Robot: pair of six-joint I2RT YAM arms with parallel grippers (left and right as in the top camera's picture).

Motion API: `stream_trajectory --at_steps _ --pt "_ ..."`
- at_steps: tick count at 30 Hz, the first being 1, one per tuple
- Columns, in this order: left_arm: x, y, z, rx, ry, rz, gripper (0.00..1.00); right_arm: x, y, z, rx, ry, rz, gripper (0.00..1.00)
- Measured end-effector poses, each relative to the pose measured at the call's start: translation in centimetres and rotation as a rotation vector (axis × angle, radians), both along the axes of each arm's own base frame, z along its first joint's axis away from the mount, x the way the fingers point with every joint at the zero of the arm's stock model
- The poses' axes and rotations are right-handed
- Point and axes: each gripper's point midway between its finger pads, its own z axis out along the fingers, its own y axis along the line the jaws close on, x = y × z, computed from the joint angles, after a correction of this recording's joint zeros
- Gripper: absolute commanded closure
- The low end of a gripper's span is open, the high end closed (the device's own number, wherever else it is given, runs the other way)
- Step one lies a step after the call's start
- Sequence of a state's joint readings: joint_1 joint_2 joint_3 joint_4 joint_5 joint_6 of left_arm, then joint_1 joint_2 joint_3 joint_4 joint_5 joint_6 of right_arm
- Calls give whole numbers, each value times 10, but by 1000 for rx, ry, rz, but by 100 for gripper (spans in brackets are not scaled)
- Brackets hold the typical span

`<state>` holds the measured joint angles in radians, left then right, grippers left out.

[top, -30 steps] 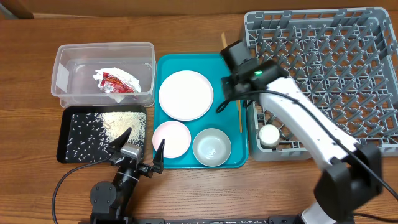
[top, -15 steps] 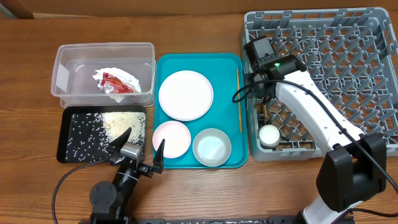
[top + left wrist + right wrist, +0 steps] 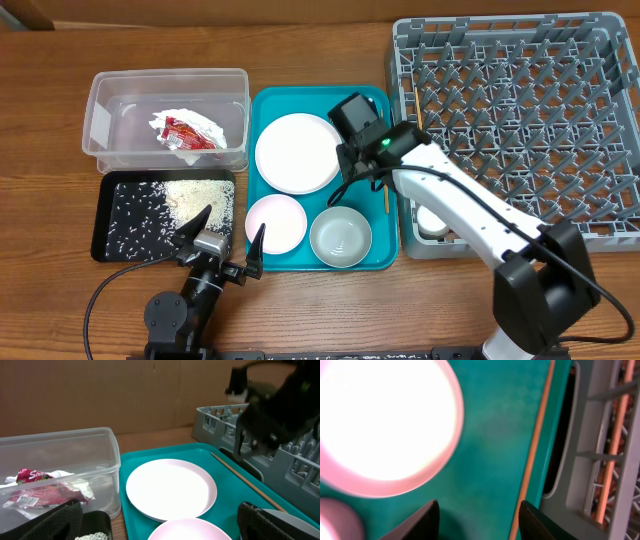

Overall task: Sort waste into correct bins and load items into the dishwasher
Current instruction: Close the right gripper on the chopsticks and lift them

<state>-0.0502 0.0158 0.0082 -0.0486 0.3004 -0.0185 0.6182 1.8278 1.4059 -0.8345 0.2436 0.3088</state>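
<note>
The right gripper (image 3: 479,507) hovers with jaws apart and empty over the teal rectangular serving tray (image 3: 495,435). It is between the large round white plate (image 3: 380,415) and a thin wooden chopstick (image 3: 536,445), which lies along the tray's right edge beside the grey lattice-walled plastic dish rack (image 3: 625,475). The left gripper (image 3: 228,236), jaws also spread, sits by the small pale-pink plate (image 3: 276,222).

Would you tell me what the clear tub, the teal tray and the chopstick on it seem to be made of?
The clear tub looks like glossy transparent plastic: its contents show through. The teal tray seems matte moulded plastic, evenly coloured. The chopstick, pale tan, is probably wood or bamboo.
</note>
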Motion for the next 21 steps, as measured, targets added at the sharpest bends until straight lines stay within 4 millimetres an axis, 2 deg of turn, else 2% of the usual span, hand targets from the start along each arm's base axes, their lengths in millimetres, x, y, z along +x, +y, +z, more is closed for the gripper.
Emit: stream_trajectory --at_steps 6,11,13,17,18,21 --pt "0 0 0 0 0 0 0 6 -20 -49 -86 20 -75 48" --pt "0 0 0 0 0 0 0 7 -25 -74 -124 54 -87 48" --pt "0 0 0 0 0 0 0 5 -26 -83 -138 70 -89 52" --pt "0 0 0 0 0 0 0 6 -23 -90 -134 78 -87 77" --pt "0 0 0 0 0 0 0 6 -23 -90 -134 83 -79 80" --pt "0 0 0 0 0 0 0 1 -22 -92 -137 108 -57 80"
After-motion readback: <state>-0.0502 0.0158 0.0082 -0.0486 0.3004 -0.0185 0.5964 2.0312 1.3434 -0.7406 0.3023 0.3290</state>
